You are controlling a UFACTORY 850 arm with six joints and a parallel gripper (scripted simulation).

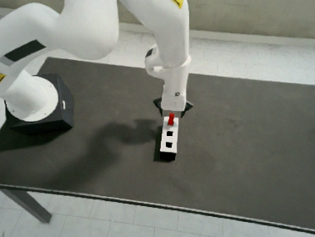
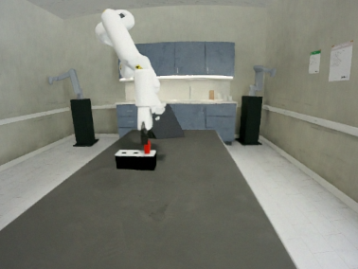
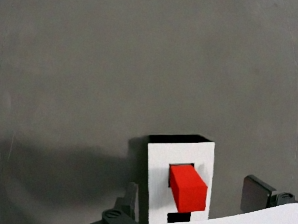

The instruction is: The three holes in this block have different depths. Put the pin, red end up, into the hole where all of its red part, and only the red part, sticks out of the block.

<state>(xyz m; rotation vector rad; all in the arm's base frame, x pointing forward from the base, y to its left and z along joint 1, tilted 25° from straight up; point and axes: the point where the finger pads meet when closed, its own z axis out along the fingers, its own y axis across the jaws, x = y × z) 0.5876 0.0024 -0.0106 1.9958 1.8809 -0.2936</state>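
- A white robot arm (image 1: 175, 35) (image 2: 148, 87) is reaching down over a dark table (image 1: 250, 146) (image 2: 189, 213) (image 3: 100, 75), its gripper (image 1: 172, 113) (image 2: 144, 141) (image 3: 193, 198) hovering at one end of a block (image 1: 164, 139) (image 2: 135, 162) (image 3: 158, 185).
- The gripper's two fingers are standing wide apart, flanking the pin and clamping nothing.
- The pin (image 1: 171, 119) (image 2: 147, 147) (image 3: 188, 188) is sitting in the end hole on the gripper's side, red end up, with only red showing above the white top.
- The middle hole (image 1: 169, 133) (image 2: 135, 152) (image 3: 179, 217) and the far hole (image 1: 168, 144) (image 2: 124, 152) are lying open in line with it.
- The block is resting flat on the table, its black side facing the exterior camera.
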